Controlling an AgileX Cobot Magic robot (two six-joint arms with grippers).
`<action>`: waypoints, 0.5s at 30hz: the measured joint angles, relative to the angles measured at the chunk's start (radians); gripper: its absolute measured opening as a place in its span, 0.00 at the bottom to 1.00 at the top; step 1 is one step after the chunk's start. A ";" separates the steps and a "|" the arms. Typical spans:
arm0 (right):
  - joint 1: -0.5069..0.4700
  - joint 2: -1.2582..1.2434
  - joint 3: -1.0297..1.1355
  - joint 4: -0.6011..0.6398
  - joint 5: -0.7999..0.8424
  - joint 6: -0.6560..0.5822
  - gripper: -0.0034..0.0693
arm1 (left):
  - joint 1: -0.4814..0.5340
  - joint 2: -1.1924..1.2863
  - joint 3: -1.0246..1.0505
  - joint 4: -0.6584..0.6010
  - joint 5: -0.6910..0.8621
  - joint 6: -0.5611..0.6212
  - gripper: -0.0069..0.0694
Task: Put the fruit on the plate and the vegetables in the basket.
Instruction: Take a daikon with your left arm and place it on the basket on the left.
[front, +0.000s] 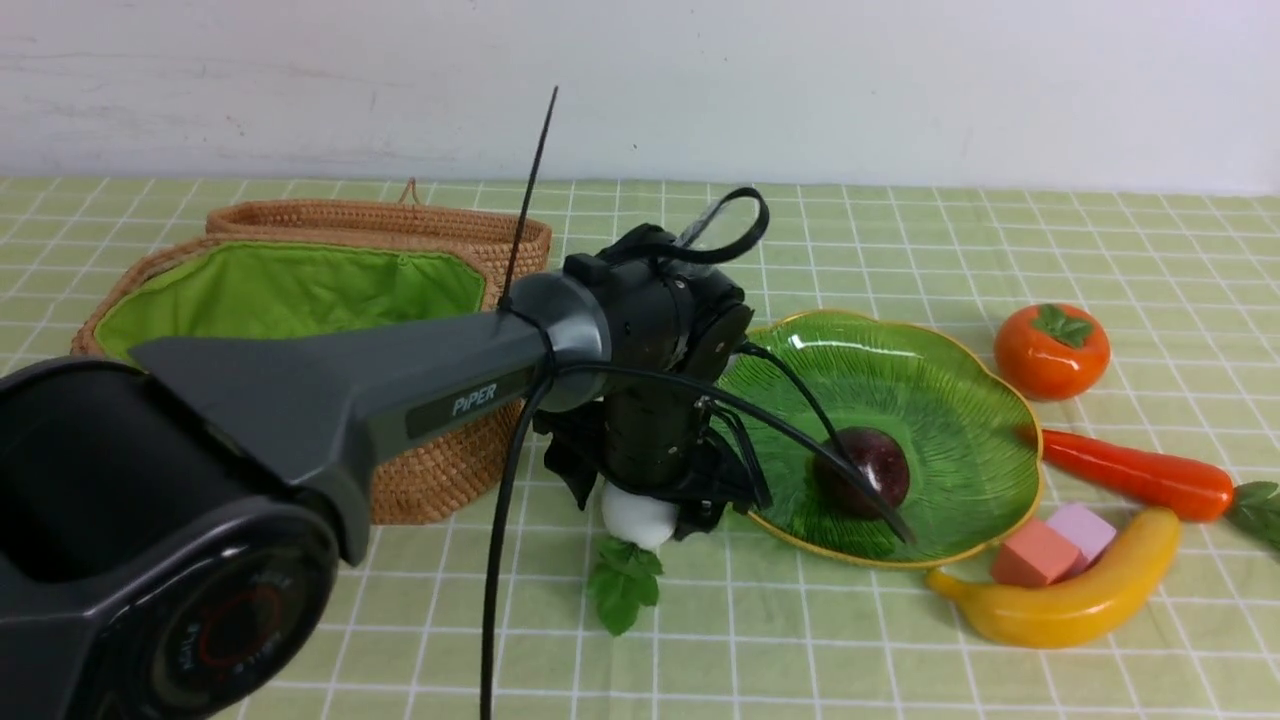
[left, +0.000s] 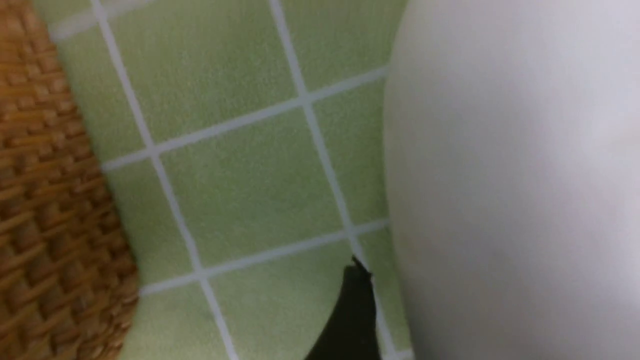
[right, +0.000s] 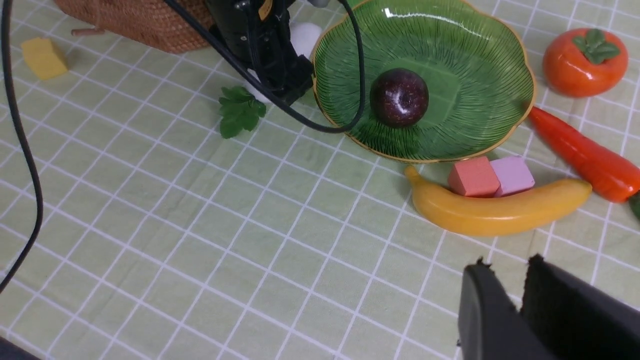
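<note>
Toward the middle of the bench (front: 900, 640), my left tool (front: 660, 505) stands down over the white radish (front: 635, 518), which lies between the basket (front: 440, 470) and the plate (front: 960, 400), its leaves pointing at the near edge. One finger (left: 350, 315) lies against the radish's side, but I do not have it clamped yet. The basket sits open toward the far left corner. The mangosteen (front: 872, 468) rests on the plate. Toward the right edge lie the persimmon (front: 1050, 352), the carrot (front: 1135, 470) and, nearest, the banana (front: 1070, 600) with two cubes (front: 1035, 553) touching it. My right tool (right: 522, 270) hangs nearly closed and holds nothing.
</note>
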 joint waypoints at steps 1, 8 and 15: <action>0.000 0.000 0.000 0.009 0.002 0.000 0.23 | 0.001 0.004 -0.001 -0.002 0.004 0.000 0.87; 0.000 0.000 0.000 0.020 0.004 0.000 0.23 | 0.002 0.006 -0.006 -0.006 0.018 0.000 0.76; 0.000 0.000 0.000 0.022 0.004 0.000 0.23 | 0.004 -0.013 -0.004 0.013 0.096 0.000 0.76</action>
